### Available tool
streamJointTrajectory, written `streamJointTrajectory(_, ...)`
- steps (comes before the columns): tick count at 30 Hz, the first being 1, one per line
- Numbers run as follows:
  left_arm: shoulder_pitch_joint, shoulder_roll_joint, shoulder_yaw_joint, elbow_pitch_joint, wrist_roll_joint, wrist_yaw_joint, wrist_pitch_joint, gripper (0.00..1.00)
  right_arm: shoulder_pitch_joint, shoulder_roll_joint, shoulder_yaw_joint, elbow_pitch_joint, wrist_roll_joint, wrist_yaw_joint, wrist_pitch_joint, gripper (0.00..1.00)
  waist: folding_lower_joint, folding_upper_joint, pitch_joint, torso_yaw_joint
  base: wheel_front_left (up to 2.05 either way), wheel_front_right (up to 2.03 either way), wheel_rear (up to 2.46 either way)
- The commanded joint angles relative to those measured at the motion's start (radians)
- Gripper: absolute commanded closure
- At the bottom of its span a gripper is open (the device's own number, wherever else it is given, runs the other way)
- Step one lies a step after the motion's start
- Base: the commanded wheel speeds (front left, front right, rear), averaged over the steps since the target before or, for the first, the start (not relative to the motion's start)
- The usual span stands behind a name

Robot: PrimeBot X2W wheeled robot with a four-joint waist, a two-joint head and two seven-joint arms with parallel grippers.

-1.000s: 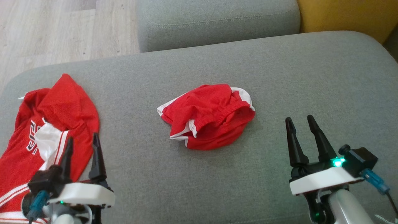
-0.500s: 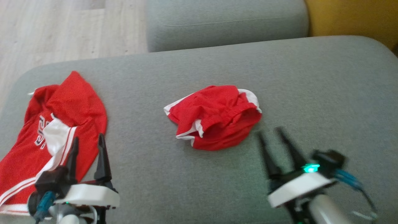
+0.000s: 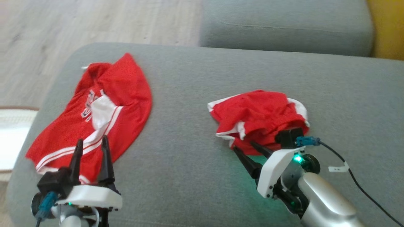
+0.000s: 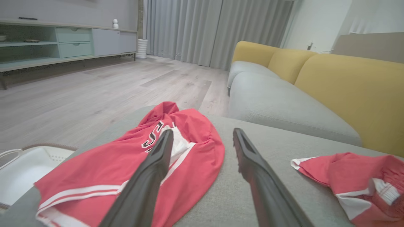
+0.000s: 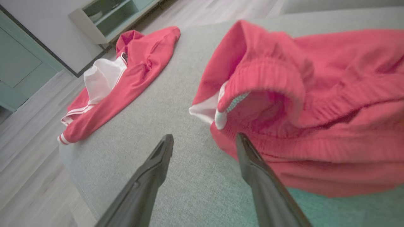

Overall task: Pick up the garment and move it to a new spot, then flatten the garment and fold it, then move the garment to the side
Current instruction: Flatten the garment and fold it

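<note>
The garment is a crumpled red piece with white trim and an elastic waistband, lying right of centre on the grey cushion. My right gripper is open at its near left edge, fingers pointing up-left. In the right wrist view one fingertip sits at the garment's lower hem and the other is over bare cushion. My left gripper is open and holds nothing, hovering over the near edge of a second red jersey with white stripes and lettering. The left wrist view shows this jersey ahead of that gripper.
Behind the cushion stands another grey seat with a yellow backrest. Wooden floor lies beyond the cushion's left and far edges. A white basket sits on the floor at the left. A black cable trails from the right wrist.
The head camera has turned, shifting the whole scene to the right. My right gripper has moved forward and left to the garment's near edge, fingers now angled up-left. The left gripper has moved a little.
</note>
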Motion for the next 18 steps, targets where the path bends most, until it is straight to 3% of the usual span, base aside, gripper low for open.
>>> streamJointTrajectory(1,-0.063,0.002,0.033,-0.028,0.015,-0.005,-0.009,0.0,-0.066,0.007,0.007,0.0,0.008,-0.001,-0.008,0.0,0.0,-0.0001,0.01,0.034,0.0,0.0,0.0)
streamJointTrajectory(8,-0.073,-0.003,0.041,-0.018,0.023,-0.016,-0.009,0.0,-0.115,0.021,0.0,0.095,0.009,-0.001,-0.056,0.0,0.0,-0.0001,0.027,0.059,0.0,0.0,0.0)
streamJointTrajectory(9,-0.075,-0.004,0.043,-0.017,0.024,-0.018,-0.009,0.0,-0.122,0.022,0.002,0.107,0.01,-0.001,-0.062,0.04,0.0,-0.0001,0.029,0.06,0.0,0.0,0.0)
streamJointTrajectory(10,-0.077,-0.005,0.045,-0.015,0.025,-0.019,-0.009,0.0,-0.128,0.023,0.003,0.117,0.01,-0.001,-0.069,0.28,0.0,-0.0001,0.031,0.06,0.0,0.0,0.0)
streamJointTrajectory(12,-0.079,-0.006,0.049,-0.013,0.027,-0.02,-0.009,0.0,-0.14,0.026,0.006,0.136,0.01,-0.001,-0.084,1.0,0.0,-0.0001,0.034,0.058,0.0,0.0,0.0)
streamJointTrajectory(18,-0.073,-0.009,0.062,-0.009,0.032,-0.019,-0.009,0.0,-0.162,0.012,0.028,0.117,0.043,-0.001,-0.101,1.0,0.0,-0.0001,0.029,0.009,0.0,0.0,0.0)
